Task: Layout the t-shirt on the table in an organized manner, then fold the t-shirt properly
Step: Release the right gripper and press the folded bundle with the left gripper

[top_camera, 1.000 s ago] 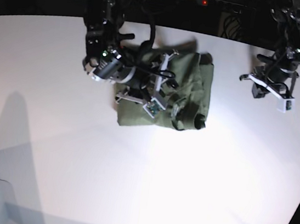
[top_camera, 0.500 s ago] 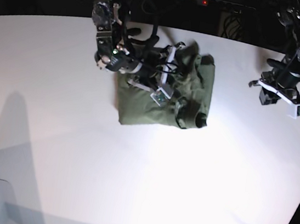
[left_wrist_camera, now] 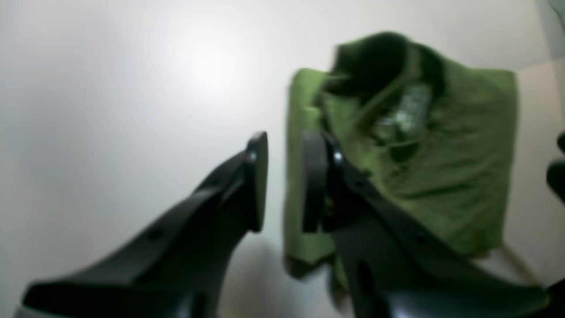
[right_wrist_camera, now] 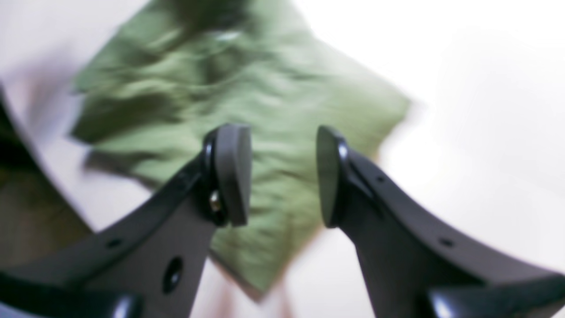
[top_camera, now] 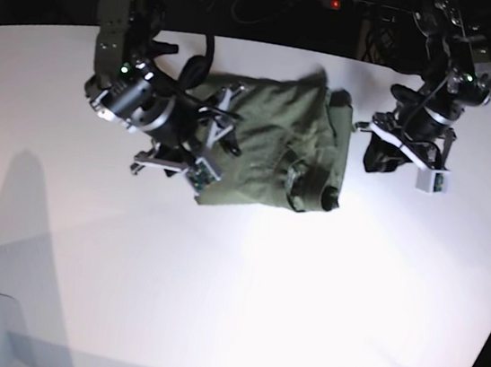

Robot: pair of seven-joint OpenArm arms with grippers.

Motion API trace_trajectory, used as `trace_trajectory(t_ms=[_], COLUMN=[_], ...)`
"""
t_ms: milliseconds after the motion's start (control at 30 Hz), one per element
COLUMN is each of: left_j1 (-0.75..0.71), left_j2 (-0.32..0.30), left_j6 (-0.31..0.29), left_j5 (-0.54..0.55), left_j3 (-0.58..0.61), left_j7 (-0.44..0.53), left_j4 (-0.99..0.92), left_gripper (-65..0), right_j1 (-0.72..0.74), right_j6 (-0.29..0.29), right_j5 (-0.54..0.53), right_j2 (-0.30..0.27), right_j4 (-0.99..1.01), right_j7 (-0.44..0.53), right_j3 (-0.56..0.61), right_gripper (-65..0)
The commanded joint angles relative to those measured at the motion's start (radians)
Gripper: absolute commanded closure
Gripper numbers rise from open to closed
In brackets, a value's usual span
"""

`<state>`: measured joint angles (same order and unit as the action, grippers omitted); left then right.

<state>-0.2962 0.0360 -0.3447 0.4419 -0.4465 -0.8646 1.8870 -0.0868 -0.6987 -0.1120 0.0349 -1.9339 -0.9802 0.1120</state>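
T-shirt (top_camera: 273, 146) lies folded on table (top_camera: 231, 290); its label is unreadable; both grippers gape, empty.

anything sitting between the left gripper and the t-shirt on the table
Nothing visible does. The left gripper hangs just off the side edge of the t-shirt, with only bare white table between them. The left wrist view shows the same: cloth right past the slightly parted fingertips, nothing else.
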Motion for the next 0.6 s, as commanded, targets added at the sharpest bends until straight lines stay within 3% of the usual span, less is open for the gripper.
trace_trajectory(t_ms=[0, 67, 233, 367, 433, 567], left_j1=[0.002, -0.01, 0.002, 0.051, 0.051, 0.041], left_j2=[-0.005, -0.003, -0.002, -0.005, -0.012, -0.072], left_j6=[-0.012, -0.021, -0.02, 0.002, 0.022, 0.037], left_j5=[0.01, 0.041, 0.268, 0.248, 0.248, 0.254], left_j3=[0.016, 0.053, 0.084, 0.145, 0.153, 0.153], left_j7=[0.014, 0.015, 0.015, 0.015, 0.014, 0.014], left_j4=[0.019, 0.021, 0.009, -0.051, -0.063, -0.036], left_gripper=[-13.2, -13.2, -13.2, -14.1, -20.0, -41.7], right_j1=[0.009, 0.008, -0.02, -0.037, -0.04, -0.04], right_j6=[0.001, 0.001, 0.001, 0.001, 0.001, 0.001], right_j5=[-0.013, -0.013, -0.012, -0.012, -0.012, -0.01], right_j2=[0.001, 0.001, 0.0, 0.0, -0.022, -0.045], right_j4=[-0.016, -0.017, -0.019, -0.019, -0.019, -0.017], right_j7=[0.004, -0.003, 0.001, 0.005, 0.004, 0.007], right_j3=[-0.033, -0.087, -0.182, -0.217, -0.217, -0.217], right_gripper=[-22.6, -22.6, -22.5, -22.5, -22.4, -22.3])
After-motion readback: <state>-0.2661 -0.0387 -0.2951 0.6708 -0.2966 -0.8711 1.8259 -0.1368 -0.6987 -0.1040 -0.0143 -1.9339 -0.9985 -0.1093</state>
